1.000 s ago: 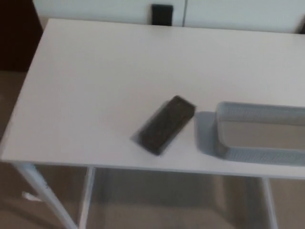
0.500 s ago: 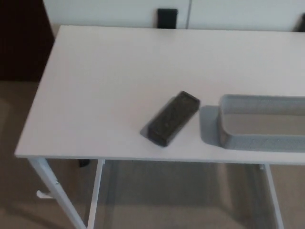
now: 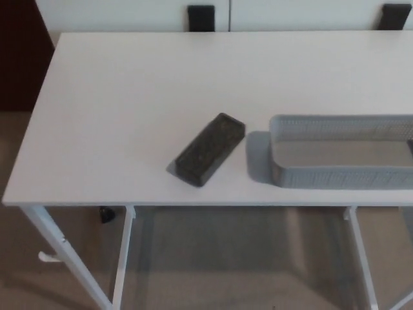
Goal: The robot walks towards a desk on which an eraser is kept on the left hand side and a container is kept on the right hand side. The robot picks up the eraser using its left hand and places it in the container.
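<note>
Dark eraser (image 3: 210, 149) lying flat and diagonal near the front edge of the white counter (image 3: 129, 97), just left of the grey mesh container (image 3: 342, 177), not touching it. Neither hand anywhere in view, so can't tell their state. Two black things (image 3: 201, 17) further back past the far edge.

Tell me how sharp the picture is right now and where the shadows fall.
Head view: fairly sharp, with the mesh of the grey container readable, though its right end is cut off by the frame edge. The dark eraser casts a thin shadow along its lower left side; the container throws a soft one leftward onto the white desk. No strong glare. No robot hand shows.
</note>
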Tool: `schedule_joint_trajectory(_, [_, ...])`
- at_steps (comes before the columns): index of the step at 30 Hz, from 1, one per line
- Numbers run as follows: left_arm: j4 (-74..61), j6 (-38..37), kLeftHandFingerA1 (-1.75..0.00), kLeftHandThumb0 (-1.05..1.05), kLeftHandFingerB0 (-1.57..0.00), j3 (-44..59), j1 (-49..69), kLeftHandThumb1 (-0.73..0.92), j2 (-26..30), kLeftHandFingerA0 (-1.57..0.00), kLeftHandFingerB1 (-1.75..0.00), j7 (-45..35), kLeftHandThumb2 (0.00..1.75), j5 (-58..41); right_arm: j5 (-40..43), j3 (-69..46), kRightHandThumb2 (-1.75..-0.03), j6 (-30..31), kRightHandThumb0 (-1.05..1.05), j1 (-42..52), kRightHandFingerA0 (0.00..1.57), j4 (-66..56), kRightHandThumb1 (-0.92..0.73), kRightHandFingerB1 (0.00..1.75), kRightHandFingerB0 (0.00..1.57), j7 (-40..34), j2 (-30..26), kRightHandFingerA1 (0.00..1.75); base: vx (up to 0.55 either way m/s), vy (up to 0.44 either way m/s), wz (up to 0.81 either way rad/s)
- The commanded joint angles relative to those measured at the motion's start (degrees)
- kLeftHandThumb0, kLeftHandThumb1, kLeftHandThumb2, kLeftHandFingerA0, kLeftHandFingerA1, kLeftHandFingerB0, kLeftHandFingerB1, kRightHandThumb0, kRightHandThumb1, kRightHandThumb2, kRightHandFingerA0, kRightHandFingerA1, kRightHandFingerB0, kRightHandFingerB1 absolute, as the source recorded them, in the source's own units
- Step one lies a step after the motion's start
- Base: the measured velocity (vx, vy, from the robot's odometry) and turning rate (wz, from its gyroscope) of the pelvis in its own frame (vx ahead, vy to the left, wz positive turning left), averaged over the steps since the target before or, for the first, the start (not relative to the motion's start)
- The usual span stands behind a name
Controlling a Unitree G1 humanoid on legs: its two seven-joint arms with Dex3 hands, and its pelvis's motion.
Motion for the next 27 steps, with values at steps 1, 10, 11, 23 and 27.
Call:
schedule_joint_trajectory(1, [0.32, -1.91, -0.44, -0.11, -0.44, 0.45, -0.15, 0.53, 1.2, -0.5, -0.38, 0.48, 0.57, 0.36, -0.25, 0.09, -0.62, -0.87, -0.27, -0.66, 0.65, 0.57, -0.4, 0.53, 0.52, 0.17, -0.59, 0.57, -0.03, 0.339, -0.14])
schedule_joint_trajectory(10, [-0.27, -1.61, -0.44, -0.12, -0.45, 0.29, 0.14, 0.53, 1.01, -0.51, -0.39, 0.74, 0.57, 0.88, -0.57, 0.54, -0.61, -0.78, -0.24, -0.48, 0.64, 0.48, -0.42, 0.51, 0.51, -0.07, -0.68, 0.55, 0.0, 0.065, 0.08])
schedule_joint_trajectory(11, [-0.32, -1.83, -0.44, -0.12, -0.44, 0.09, 0.19, 0.54, 1.1, -0.5, -0.39, 0.79, 0.57, 1.16, -0.56, 0.54, -0.61, -0.74, -0.25, -0.5, 0.64, 0.39, -0.41, 0.52, 0.52, 0.01, -0.71, 0.55, 0.0, 0.0, 0.0])
schedule_joint_trajectory(23, [-0.92, -2.21, -0.44, -0.12, -0.44, 0.19, 1.06, 0.53, 0.83, -0.51, -0.38, 0.93, 0.57, 0.99, -1.24, 1.14, -0.62, -0.87, -0.26, -0.57, 0.65, 0.54, -0.41, 0.53, 0.53, -0.32, -1.09, 0.56, -0.01, -0.021, 0.0])
schedule_joint_trajectory(27, [-5.97, -2.84, -0.45, -0.17, -0.45, 0.06, 2.69, 0.51, -0.57, -0.5, -0.39, 1.06, 0.58, 0.67, -0.99, 0.99, -0.61, -0.85, -0.25, -0.83, 0.65, 0.42, -0.42, 0.52, 0.53, -0.11, -1.1, 0.55, 0.0, 0.0, 0.0])
